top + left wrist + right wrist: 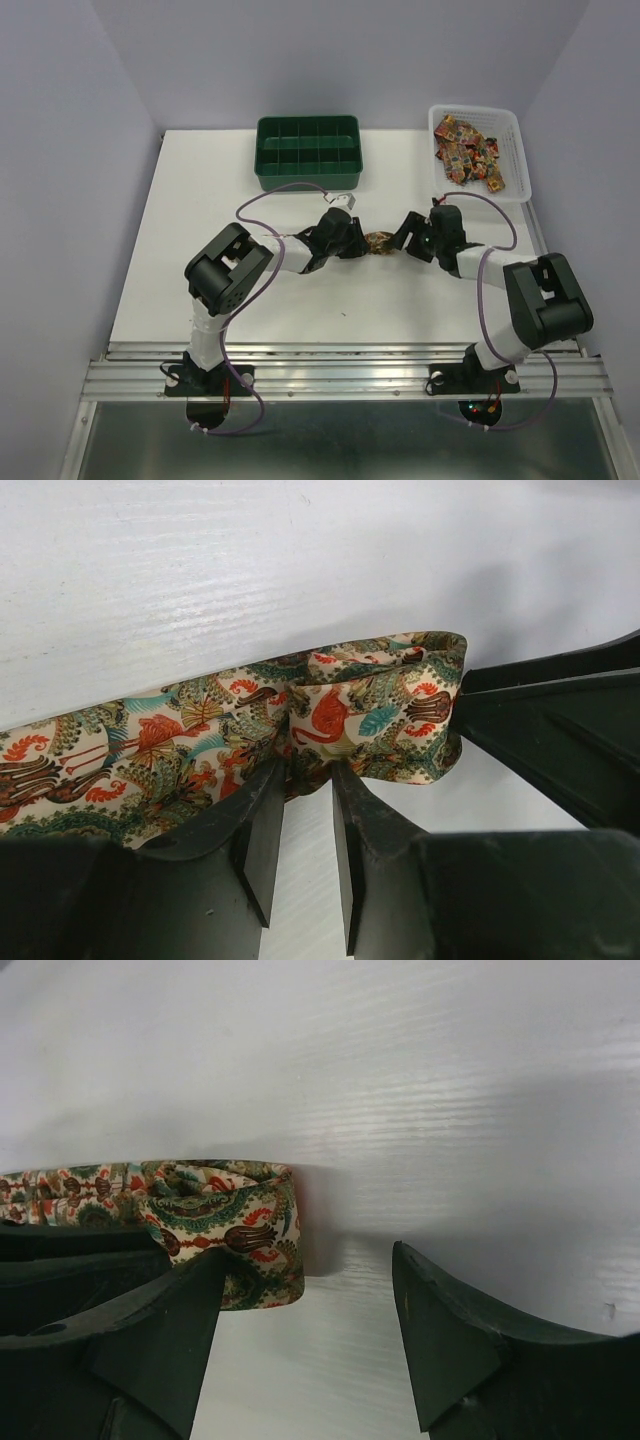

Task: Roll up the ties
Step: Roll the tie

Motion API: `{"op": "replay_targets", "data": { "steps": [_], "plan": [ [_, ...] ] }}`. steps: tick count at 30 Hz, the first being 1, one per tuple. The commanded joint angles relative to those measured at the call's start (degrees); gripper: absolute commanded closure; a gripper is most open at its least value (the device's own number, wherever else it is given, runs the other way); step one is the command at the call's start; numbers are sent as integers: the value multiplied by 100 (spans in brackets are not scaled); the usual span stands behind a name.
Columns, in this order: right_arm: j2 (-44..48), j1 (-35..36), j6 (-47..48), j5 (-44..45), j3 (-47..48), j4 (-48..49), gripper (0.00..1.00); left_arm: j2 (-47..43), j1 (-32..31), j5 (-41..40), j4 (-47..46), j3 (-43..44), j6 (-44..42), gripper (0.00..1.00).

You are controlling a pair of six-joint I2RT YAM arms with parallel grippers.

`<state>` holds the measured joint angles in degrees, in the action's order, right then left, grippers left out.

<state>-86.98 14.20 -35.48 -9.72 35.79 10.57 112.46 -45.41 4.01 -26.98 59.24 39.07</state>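
The left gripper (308, 780) has its fingers (262, 825) drawn close, only a thin slit between them, and their tips nip a fold along the near edge of the tie (200, 735). The tie lies flat on the white table (200, 250) with its end turned over into a loose loop. The right gripper (308, 1257) is spread wide. One of its fingers (175, 1325) rests against that looped end, while the other stands apart over bare tabletop. From above, the two grippers face each other at mid-table — the left one (350, 240) to the left, the right one (412, 236) to the right — with the short patterned tie (378, 242) between them. Farther back sits a green compartment tray (307, 178), and at the far right a white basket (520, 165) holds more ties (468, 150) in a heap.
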Motion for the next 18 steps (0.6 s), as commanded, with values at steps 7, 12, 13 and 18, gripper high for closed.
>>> {"op": "replay_targets", "data": {
  "steps": [7,12,13,18],
  "plan": [
    [-425,-31,-46,-496,-55,701,32,12,-56,21,26,158,-57,63],
    [-66,-31,-73,-180,-28,289,30,4,-56,-14,61,158,-84,64],
    [153,-31,-73,-84,-20,105,29,-5,-56,-32,70,158,-84,64],
    [682,-31,24,-91,7,-116,25,-14,-56,-50,114,175,-110,64]
  ]
}}
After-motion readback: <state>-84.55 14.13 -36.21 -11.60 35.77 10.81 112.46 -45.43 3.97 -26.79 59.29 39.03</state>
